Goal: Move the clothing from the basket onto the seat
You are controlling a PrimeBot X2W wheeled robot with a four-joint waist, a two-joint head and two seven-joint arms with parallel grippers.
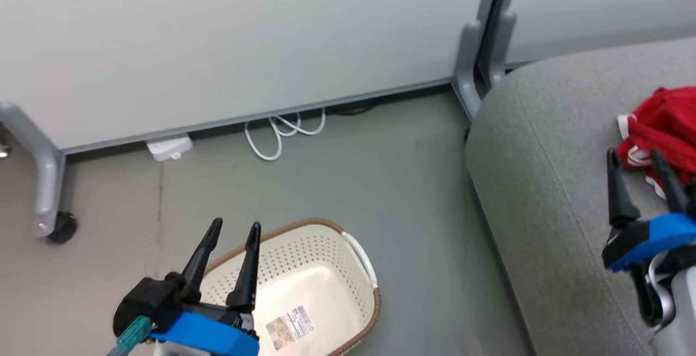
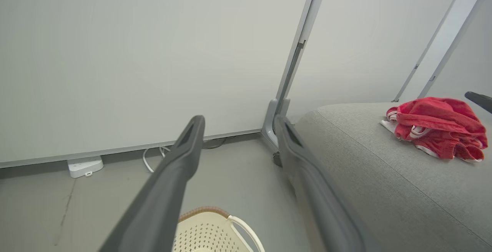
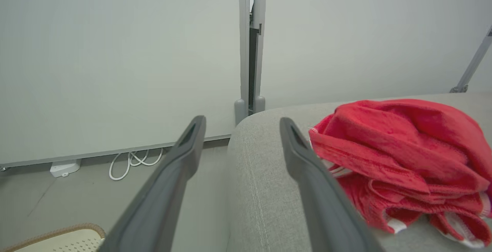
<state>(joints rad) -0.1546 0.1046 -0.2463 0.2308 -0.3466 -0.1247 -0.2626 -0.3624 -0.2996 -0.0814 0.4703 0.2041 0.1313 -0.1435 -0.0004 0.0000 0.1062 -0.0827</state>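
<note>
Partition panels (image 1: 217,46), pale and framed in grey metal, stand behind a grey floor (image 1: 408,209). To the right rises the seat (image 1: 544,182), grey fabric with a rounded edge and one seam. The basket (image 1: 304,247) stands on the floor, well apart from the seat. The clothing (image 1: 666,119) lies in a crumpled red heap on the seat.

Left gripper (image 1: 236,228): fingers spread, nothing between them, above the basket's rim. Right gripper (image 1: 634,155): fingers likewise apart and holding nothing, over the seat just beside the heap; whether a finger touches the cloth cannot be told.

Head view: a label sticker (image 1: 291,326) on the basket's bare bottom; in the wrist views the basket appears as brown rim and perforated wall. Right wrist view: white stripes and trim among the folds, close up. Left wrist view: the whole heap from the side, with one dark finger of the right gripper at the picture's edge.

Smallest, along the panel's foot: a looped white cable (image 1: 283,133), a white power strip (image 1: 169,148), a black caster (image 1: 62,227).
</note>
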